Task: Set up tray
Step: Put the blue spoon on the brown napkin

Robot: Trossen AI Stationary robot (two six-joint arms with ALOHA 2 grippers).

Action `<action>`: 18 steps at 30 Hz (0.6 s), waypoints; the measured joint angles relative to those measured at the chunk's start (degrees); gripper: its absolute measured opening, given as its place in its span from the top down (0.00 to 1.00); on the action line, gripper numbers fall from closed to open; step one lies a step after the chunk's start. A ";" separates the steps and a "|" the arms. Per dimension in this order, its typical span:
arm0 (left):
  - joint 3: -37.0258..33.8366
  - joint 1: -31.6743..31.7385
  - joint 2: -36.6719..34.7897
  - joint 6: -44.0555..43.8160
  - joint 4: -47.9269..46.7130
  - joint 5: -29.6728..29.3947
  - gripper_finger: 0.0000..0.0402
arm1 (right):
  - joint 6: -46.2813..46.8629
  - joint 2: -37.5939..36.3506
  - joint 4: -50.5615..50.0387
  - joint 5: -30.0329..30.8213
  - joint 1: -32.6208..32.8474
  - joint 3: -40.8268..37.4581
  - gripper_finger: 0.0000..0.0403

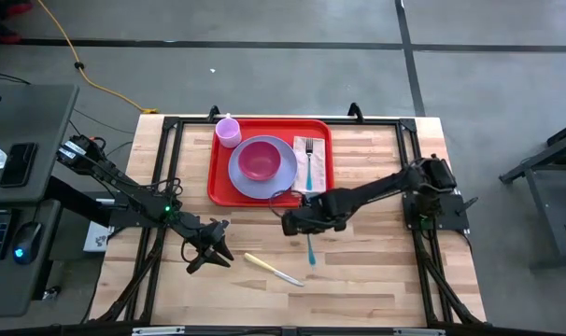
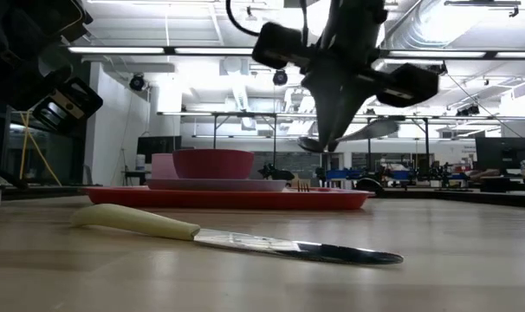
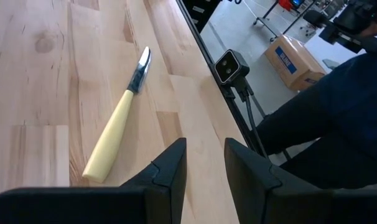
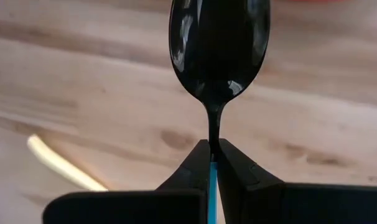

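At table's far edge, tray (image 1: 219,182): red, carrying lavender plate (image 1: 275,181), pink bowl (image 1: 258,160), cup (image 1: 228,132), fork (image 1: 308,159).
Right gripper (image 1: 292,225): aloft near tray's front, clenched on spoon (image 4: 219,46).
Left gripper (image 1: 212,252): fingers parted, hovering beside knife (image 1: 273,270).

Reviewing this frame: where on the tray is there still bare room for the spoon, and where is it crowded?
Right gripper holds the spoon above the table. On the tray, the napkin has bare space beside the fork. The middle is crowded: plate with bowl, cup at the corner.
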 joint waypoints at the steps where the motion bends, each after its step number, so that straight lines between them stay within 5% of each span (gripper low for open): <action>1: 0.00 0.00 0.00 0.00 0.00 0.00 0.66 | -0.73 0.02 0.02 0.00 -0.71 0.00 0.99; 18: 0.00 0.00 0.00 -0.13 0.00 0.07 0.66 | -15.52 -0.05 0.17 -1.24 -15.18 0.00 0.99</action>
